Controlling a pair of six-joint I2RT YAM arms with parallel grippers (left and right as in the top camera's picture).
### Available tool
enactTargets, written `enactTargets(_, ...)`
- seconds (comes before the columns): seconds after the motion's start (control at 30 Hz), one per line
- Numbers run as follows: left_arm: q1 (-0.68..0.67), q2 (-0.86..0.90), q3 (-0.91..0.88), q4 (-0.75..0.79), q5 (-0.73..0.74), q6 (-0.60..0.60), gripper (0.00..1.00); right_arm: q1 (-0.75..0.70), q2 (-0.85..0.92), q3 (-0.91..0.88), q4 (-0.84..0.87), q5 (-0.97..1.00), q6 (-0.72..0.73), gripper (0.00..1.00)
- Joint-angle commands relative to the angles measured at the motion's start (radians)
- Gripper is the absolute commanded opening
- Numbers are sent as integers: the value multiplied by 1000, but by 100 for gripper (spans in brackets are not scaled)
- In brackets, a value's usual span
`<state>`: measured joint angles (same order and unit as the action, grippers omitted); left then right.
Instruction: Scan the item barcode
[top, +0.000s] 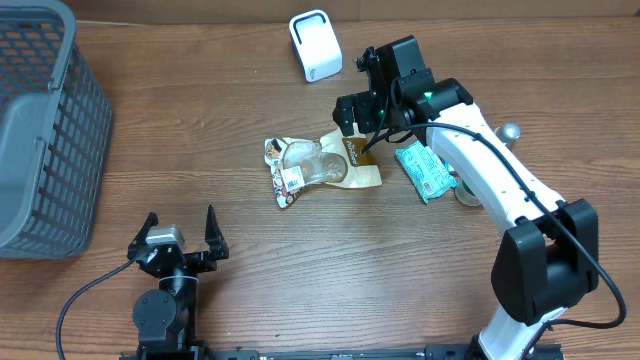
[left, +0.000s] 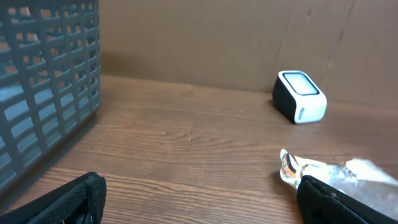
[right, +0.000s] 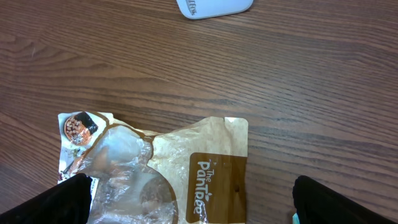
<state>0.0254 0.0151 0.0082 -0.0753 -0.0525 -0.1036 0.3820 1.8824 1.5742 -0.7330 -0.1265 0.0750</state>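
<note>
A brown and clear snack bag (top: 320, 168) printed "The Pantree" lies flat mid-table; it also shows in the right wrist view (right: 174, 174) and at the edge of the left wrist view (left: 323, 171). The white barcode scanner (top: 315, 45) stands at the back, seen too in the wrist views (left: 300, 96) (right: 214, 6). My right gripper (top: 362, 118) hovers open over the bag's right end, its black fingers (right: 348, 202) wide apart and holding nothing. My left gripper (top: 180, 225) sits open near the front edge, left of the bag, with bare wood between its fingers (left: 62, 202).
A grey mesh basket (top: 40, 130) fills the left side and looms in the left wrist view (left: 43, 81). A green packet (top: 424, 170) lies right of the snack bag, under the right arm. A small silver round object (top: 510, 130) sits behind that arm.
</note>
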Motion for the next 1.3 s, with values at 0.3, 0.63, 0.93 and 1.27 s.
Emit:
enactTargets(0.3,-9,-12,-3,0,27,66,100,3,-2,-3,6,3,4,100)
enactTargets(0.63,-9,-11,-3,0,27,66,99,3,-2,-3,6,3,4,100)
enactTargets(0.93,-9,-11,-3,0,27,66,100,3,-2,-3,6,3,4,100)
enactTargets(1.27,-9,-11,-3,0,27,66,100,3,-2,-3,6,3,4,100)
